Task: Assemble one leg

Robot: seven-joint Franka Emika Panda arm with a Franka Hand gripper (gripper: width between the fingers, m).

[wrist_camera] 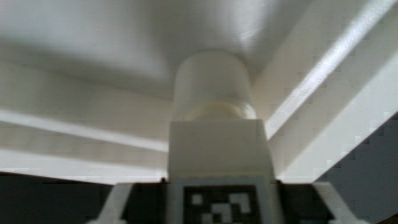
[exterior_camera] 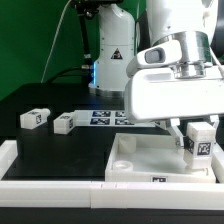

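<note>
The leg (exterior_camera: 201, 145) is clamped in the claw (exterior_camera: 191, 133) above the tray's (exterior_camera: 130, 166) right near corner, its round end pointing into that corner. Whether they touch is unclear. If the leg comes down tilted or off-centre, it may jam, slip in the claw, or shove the tray across the bench (exterior_camera: 60, 146).

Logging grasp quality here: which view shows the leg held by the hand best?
The wrist view: the leg fills the middle, tag nearest the camera, rounded end pointing into the tray's inner corner. The exterior view shows the leg small, tag facing out, between the hand's fingers at the tray's corner on the exterior view's right.
</note>
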